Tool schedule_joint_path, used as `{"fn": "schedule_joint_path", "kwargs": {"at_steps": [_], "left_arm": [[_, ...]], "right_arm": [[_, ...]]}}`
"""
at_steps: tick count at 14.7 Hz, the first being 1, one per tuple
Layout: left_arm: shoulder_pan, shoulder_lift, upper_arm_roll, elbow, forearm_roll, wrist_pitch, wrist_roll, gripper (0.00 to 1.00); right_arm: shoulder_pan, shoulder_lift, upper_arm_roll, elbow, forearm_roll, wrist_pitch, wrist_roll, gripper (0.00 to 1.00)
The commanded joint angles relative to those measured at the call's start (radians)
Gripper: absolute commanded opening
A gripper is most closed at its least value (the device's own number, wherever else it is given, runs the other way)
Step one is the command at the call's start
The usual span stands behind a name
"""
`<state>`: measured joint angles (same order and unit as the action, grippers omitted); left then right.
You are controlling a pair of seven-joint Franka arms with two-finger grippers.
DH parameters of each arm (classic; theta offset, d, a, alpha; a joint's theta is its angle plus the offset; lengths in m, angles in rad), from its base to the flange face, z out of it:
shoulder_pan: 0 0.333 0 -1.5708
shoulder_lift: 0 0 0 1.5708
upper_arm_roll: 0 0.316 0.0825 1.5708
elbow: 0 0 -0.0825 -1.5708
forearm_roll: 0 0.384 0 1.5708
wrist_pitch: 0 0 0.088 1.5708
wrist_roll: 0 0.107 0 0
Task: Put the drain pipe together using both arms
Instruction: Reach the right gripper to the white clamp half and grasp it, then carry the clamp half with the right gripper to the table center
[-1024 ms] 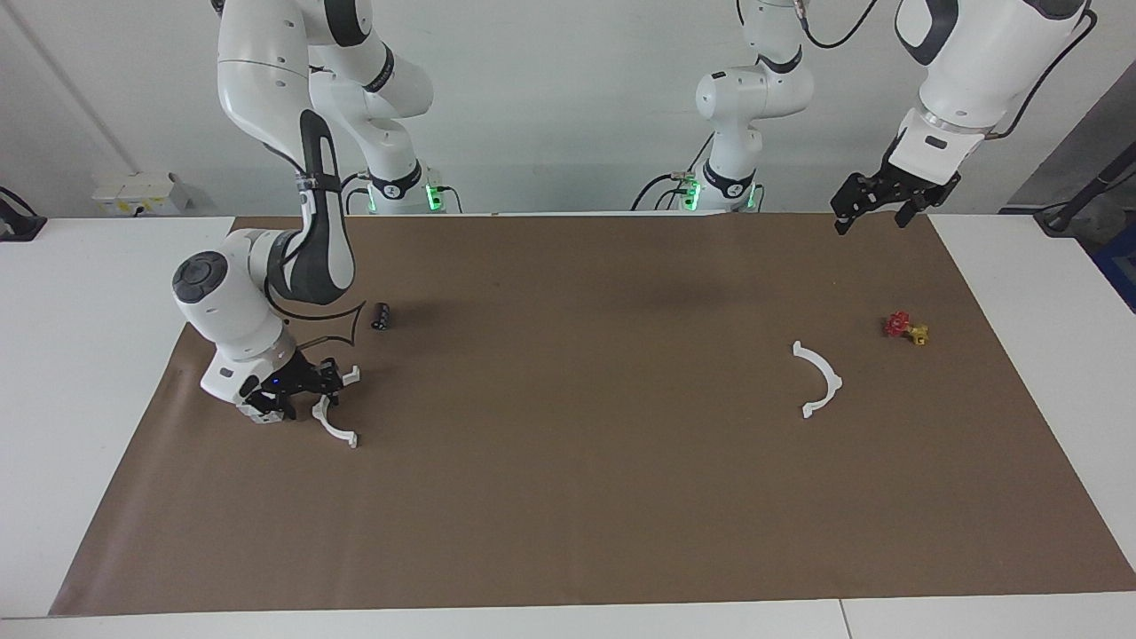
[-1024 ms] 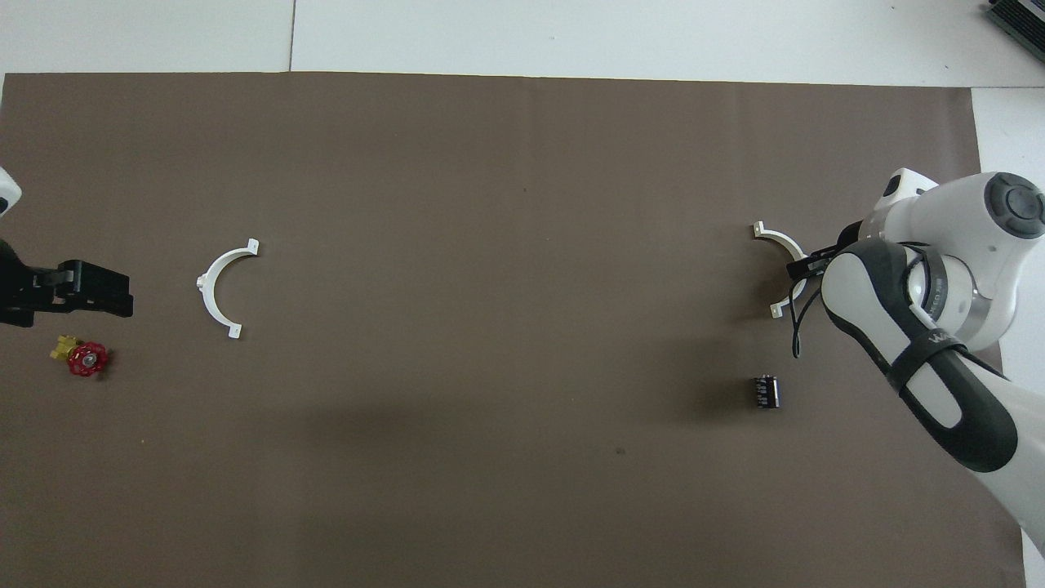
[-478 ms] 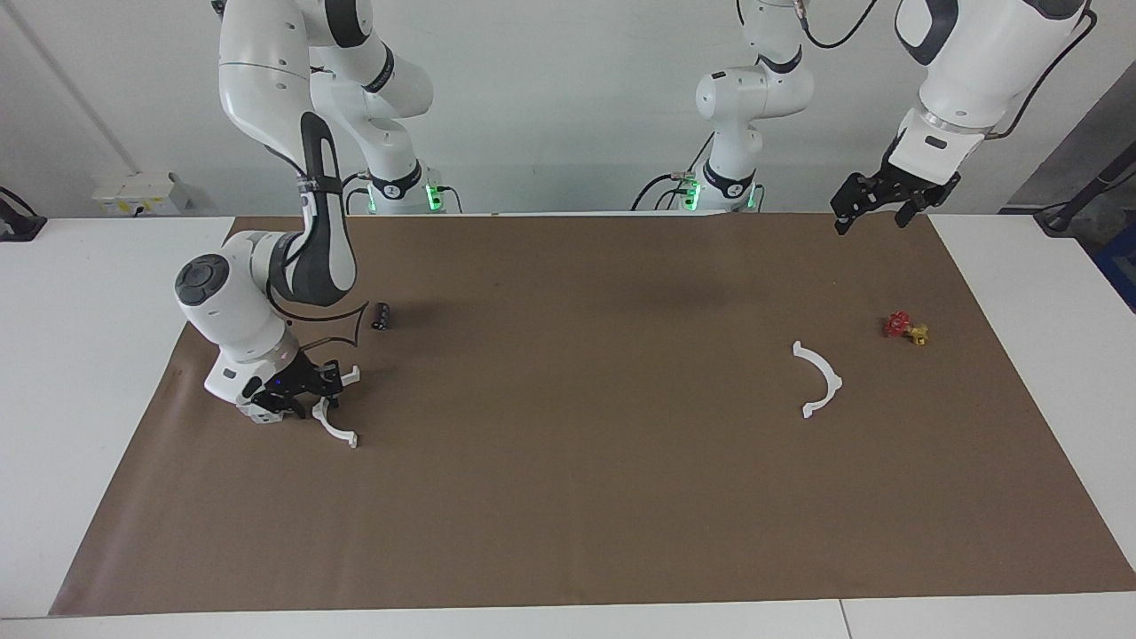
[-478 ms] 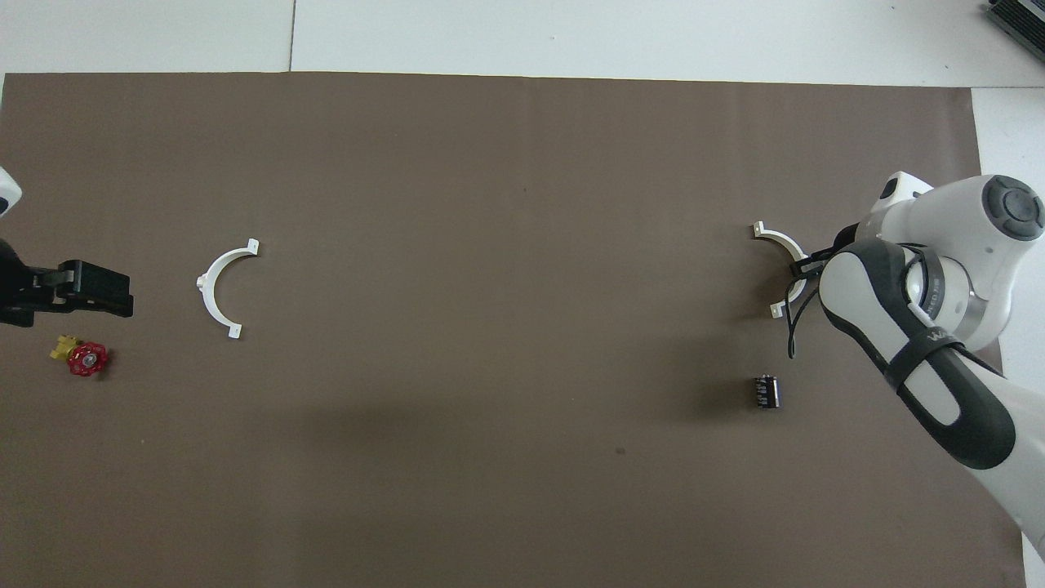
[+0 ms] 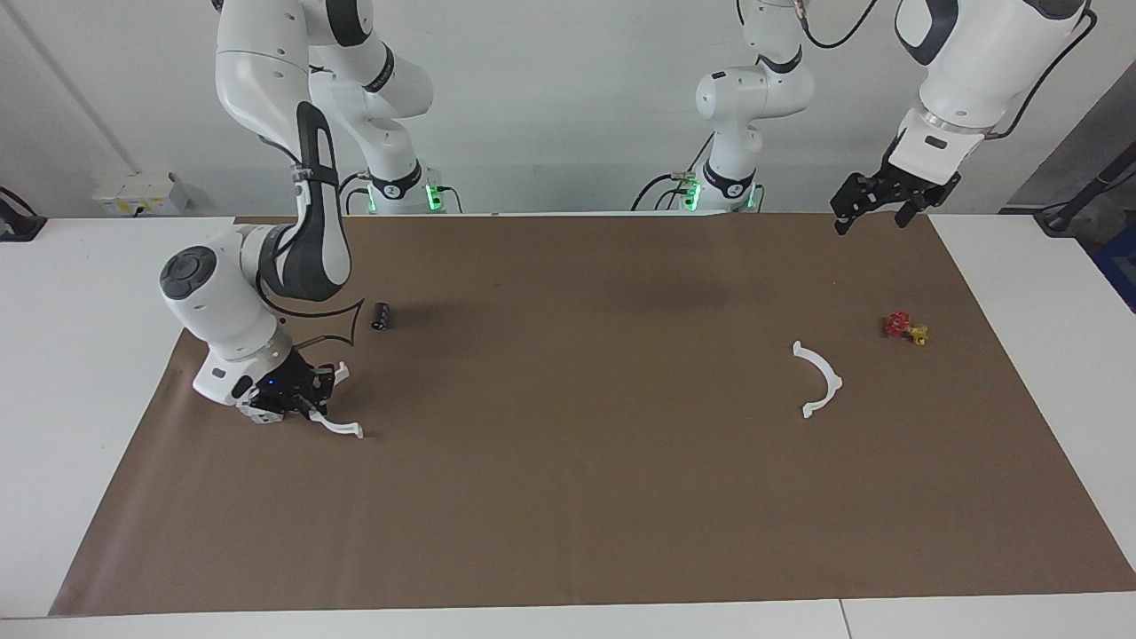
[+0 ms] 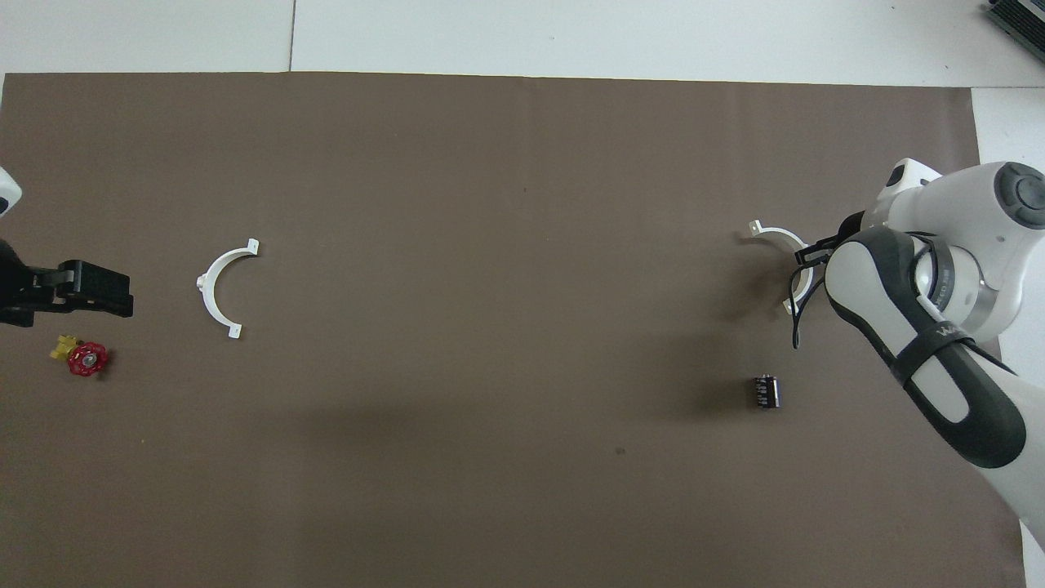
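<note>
While the right gripper (image 5: 297,397) sits low near the table's edge at the right arm's end, it seems to be pinching one arc (image 5: 342,428) of the drain pipe. I think the fingers are closed on it, but the arm hides the grip from above. One end of that arc looks tipped up off the brown mat (image 5: 568,497), so the step in hand is picking up the first half.

The other arc (image 5: 821,380) lies flat on the mat near the left arm's end of the table, with nothing touching it. The left gripper (image 5: 874,202) waits up high about halfway along the mat's short edge at that end. Its fingers look spread apart and hold nothing.

Next, the left gripper needs to come down and take the other arc. Then both halves must meet over the middle, tabs lined up end to end, to make one ring.

A red valve (image 5: 905,327) lies close to the other arc. A small black part (image 5: 381,315) lies near the right gripper. There are no boxes or bins here, so nothing sits inside anything.
</note>
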<state>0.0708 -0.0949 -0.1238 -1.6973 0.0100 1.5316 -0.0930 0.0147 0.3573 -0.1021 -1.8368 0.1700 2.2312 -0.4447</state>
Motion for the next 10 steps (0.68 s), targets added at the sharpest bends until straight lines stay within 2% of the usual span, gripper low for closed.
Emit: {"fn": "schedule_joint_path", "kwargs": {"at_steps": [1, 5, 10], "left_arm": [[0.001, -0.019, -0.002, -0.015, -0.012, 0.008, -0.002, 1.00], [0.001, -0.019, -0.002, -0.015, -0.010, 0.008, -0.002, 1.00], [0.001, -0.019, -0.002, -0.015, -0.012, 0.008, -0.001, 1.00]], "right_arm": [[0.071, -0.011, 0.007, 0.065, 0.002, -0.079, 0.194, 0.00], [0.255, 0.000, 0.008, 0.102, -0.081, -0.085, 0.614, 0.00], [0.453, 0.096, 0.008, 0.129, -0.084, -0.006, 0.897, 0.00]]}}
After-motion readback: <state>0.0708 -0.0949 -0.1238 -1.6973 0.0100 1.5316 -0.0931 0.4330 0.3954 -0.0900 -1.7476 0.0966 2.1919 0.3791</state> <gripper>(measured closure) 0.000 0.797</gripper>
